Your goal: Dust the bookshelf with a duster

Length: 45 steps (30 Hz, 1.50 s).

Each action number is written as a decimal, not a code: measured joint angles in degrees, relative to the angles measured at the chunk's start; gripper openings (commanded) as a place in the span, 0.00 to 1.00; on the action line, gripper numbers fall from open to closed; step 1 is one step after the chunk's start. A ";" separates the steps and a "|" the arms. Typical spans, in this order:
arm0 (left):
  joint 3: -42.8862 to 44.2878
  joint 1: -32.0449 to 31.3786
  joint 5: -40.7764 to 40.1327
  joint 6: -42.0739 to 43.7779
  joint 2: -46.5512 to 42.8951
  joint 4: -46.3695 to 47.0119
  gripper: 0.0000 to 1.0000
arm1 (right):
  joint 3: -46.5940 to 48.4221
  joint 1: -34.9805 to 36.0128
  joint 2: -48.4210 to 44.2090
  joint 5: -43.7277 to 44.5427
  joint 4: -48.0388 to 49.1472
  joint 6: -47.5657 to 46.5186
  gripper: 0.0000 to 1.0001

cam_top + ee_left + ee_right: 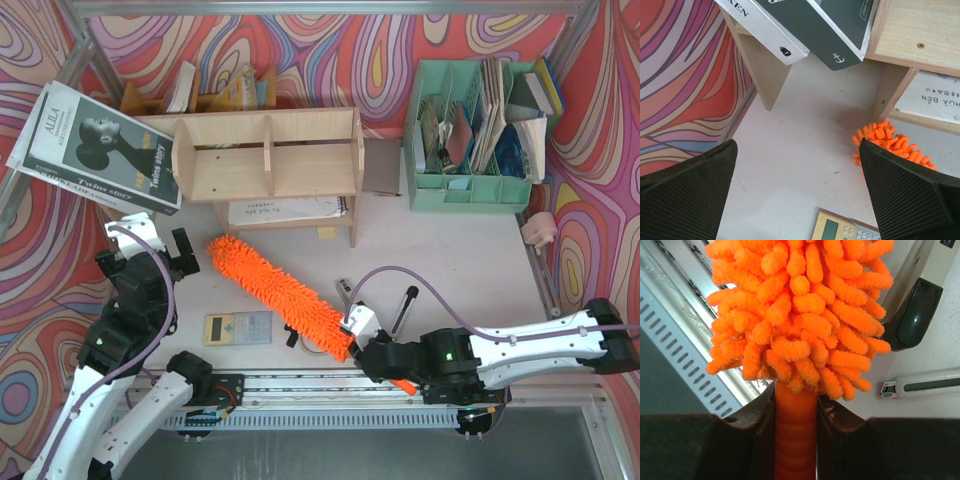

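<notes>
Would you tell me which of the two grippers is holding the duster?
The right gripper, shut on the duster by its handle; the left gripper hangs open and empty beside the bookshelf.

Black-and-white magazine (pixel 95 150) lying at far left, mint green file organizer (pixel 470 192) stuffed with papers, calculator (pixel 238 328) on table (pixel 450 250)

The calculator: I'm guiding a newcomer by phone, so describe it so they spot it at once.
From the wide light plywood bookshelf at the back, come forward along the long fluffy orange duster slanting before it. Left of the duster's near half lies a flat pale-yellow rectangular calculator, the only thing there with a display and keys.
</notes>
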 measured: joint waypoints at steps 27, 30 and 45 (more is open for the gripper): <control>0.00 0.00 -0.94 0.00 -0.48 0.00 0.99 | 5.53 1.36 5.05 11.58 8.07 -7.32 0.00; 0.00 0.00 -0.92 0.00 -0.48 0.00 0.99 | 4.00 0.20 6.93 9.60 9.35 -7.34 0.00; 0.00 0.00 -1.38 0.00 -4.63 0.13 0.98 | 4.31 -4.07 14.25 3.28 11.76 -12.57 0.00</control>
